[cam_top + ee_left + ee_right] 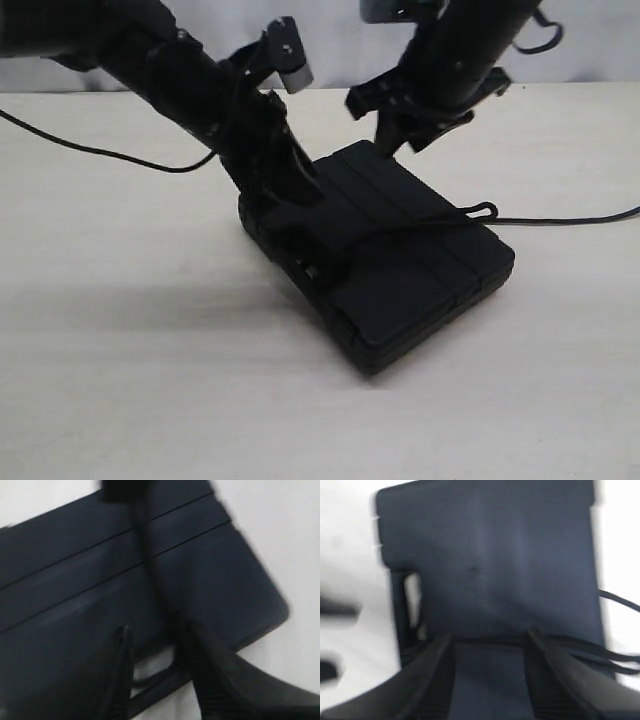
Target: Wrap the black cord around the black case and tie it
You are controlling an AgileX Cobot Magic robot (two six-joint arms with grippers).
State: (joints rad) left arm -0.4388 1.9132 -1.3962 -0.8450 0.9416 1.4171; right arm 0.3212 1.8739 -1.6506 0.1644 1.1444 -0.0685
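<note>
The black case (400, 280) lies flat on the pale table, its handle end toward my left arm. The black cord (430, 226) crosses its top, makes a small loop (484, 210) at the right edge and trails off to the right. My left gripper (293, 215) is above the handle end. In the left wrist view its jaws (155, 630) stand apart over the case (75, 570) beside the hand hole (152, 666), and the cord (145, 550) runs down between them. My right gripper (392, 140) hovers over the far corner, open (490, 637) above the case (490, 555), holding nothing.
A thin robot wire (100, 152) sags across the table (150, 380) at the left. The cord's free length (570, 219) lies on the table to the right of the case. A pale wall runs behind the table's far edge.
</note>
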